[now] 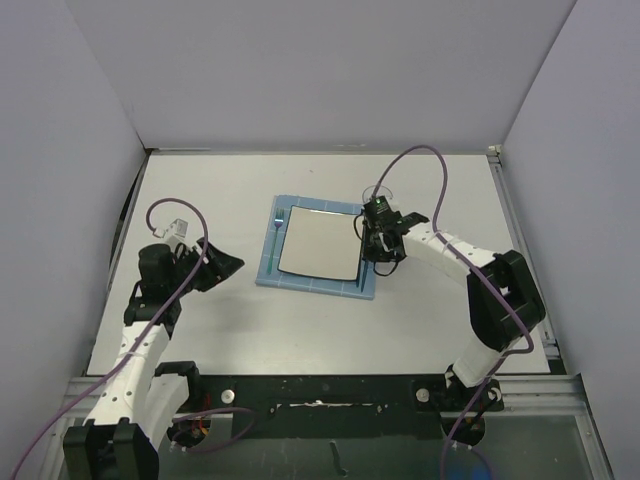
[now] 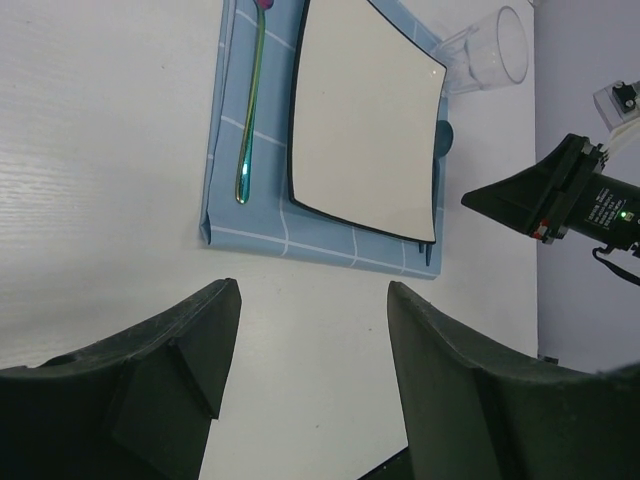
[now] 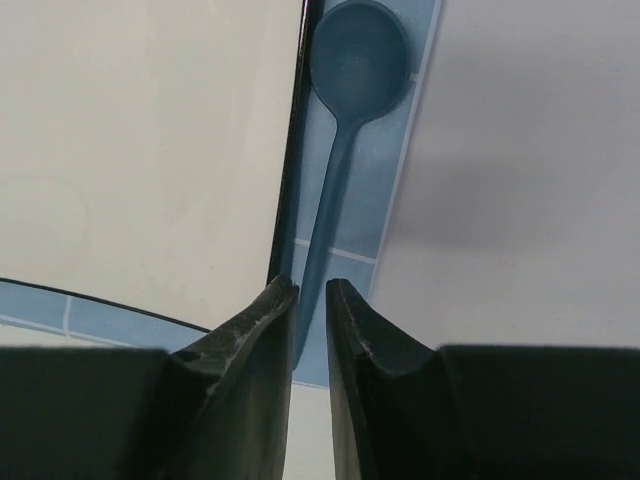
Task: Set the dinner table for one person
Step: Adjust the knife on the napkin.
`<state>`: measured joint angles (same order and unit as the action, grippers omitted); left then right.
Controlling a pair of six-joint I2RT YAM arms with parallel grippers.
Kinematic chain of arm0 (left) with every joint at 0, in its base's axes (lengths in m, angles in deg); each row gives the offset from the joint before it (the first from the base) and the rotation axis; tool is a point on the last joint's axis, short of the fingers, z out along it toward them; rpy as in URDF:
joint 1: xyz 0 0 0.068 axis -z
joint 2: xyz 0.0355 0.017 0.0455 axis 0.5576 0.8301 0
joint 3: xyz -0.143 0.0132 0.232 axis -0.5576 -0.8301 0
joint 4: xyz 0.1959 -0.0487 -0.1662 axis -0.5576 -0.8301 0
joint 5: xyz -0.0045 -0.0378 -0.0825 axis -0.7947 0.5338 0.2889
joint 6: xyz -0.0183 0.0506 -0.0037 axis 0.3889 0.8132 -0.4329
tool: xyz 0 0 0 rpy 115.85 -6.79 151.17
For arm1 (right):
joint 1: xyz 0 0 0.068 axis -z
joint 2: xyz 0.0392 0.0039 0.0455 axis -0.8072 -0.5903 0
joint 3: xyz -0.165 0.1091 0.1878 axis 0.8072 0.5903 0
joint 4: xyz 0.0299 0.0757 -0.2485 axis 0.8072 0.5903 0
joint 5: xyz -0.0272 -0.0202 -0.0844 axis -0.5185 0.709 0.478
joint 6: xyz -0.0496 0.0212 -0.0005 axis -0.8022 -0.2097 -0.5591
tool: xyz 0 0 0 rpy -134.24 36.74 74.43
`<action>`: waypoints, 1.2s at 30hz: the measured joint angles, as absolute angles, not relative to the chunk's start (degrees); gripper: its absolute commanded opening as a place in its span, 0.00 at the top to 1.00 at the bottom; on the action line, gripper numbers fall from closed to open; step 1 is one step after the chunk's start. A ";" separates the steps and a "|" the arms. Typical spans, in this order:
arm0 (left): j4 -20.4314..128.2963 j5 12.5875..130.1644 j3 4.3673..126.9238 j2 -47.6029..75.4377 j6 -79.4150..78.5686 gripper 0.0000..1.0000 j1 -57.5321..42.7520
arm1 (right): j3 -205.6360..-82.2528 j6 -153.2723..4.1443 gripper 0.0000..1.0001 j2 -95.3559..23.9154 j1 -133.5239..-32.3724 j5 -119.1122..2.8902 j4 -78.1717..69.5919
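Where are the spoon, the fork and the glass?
spoon (image 3: 358,55), right wrist view, on its round bowl.
fork (image 2: 247,120), left wrist view, on its handle.
glass (image 2: 487,58), left wrist view, on its clear side wall.

- Left arm (image 1: 140,345) bent; left gripper (image 2: 313,300) well left of the placemat (image 1: 270,268), pointing toward it.
- Its fingers spread wide, nothing between them.
- Right arm (image 1: 470,262) reaches to the placemat's right edge.
- Right gripper (image 3: 312,287) low over that edge, only a narrow slit between its fingers.
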<state>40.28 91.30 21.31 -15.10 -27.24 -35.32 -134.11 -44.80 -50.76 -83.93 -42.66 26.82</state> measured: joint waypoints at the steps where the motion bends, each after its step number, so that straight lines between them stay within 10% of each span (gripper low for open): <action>1: 40.76 91.45 21.11 -15.12 -27.24 0.41 -35.32 | -133.85 -44.95 0.73 -50.71 -83.93 -42.79 26.51; 19: 45.59 92.52 17.20 -16.45 -31.61 0.40 -35.06 | -125.52 -44.30 0.79 -41.99 -84.30 -41.96 24.76; 25: 44.65 92.68 17.14 -19.60 -31.04 0.40 -35.06 | -131.12 -44.82 1.00 -47.30 -84.30 -40.62 25.40; 36: 40.65 92.98 16.72 -20.17 -28.61 0.40 -35.06 | -138.70 -45.02 1.00 -58.16 -84.30 -39.60 25.70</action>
<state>40.65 92.98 16.72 -20.17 -28.61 -35.06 -138.70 -45.02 -58.16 -84.30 -39.60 25.70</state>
